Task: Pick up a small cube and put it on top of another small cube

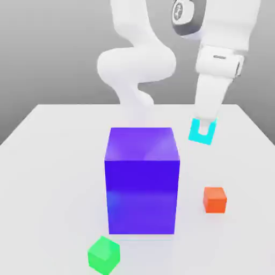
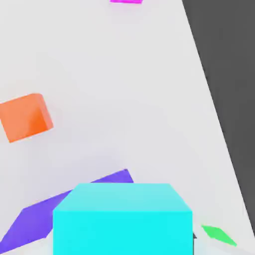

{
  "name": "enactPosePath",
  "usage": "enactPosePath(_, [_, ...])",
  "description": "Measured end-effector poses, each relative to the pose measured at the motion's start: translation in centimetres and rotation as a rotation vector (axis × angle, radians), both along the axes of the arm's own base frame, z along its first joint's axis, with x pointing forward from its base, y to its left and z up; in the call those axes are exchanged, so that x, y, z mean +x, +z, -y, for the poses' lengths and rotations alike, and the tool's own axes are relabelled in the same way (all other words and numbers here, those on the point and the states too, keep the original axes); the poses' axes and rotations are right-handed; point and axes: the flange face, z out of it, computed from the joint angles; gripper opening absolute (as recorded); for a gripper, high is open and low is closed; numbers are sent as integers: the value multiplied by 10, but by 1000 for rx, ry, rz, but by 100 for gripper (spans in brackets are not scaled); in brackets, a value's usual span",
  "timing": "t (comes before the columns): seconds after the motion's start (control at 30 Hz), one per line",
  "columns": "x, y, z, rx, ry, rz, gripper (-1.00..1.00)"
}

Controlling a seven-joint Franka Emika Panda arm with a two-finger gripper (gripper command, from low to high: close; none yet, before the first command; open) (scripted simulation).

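The gripper is closed on the small cyan cube, pinching two opposite flat faces and holding it in the air above the table. It looks a rigid, light little block with smooth sides, so a square pinch across the middle of those faces should keep it from twisting or slipping. Below the gripper and a little farther from me sits the orange cube. The big blue-purple block stands off to the side, the green cube beyond it.
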Motion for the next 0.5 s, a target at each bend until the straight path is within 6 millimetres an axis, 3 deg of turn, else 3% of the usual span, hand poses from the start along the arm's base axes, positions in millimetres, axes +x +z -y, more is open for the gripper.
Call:
enactPosePath(0.23, [-55, -31, -85, -66, 385, -11, -100])
enactPosePath(0.5, [-144, -70, -158, -128, 827, -38, -100])
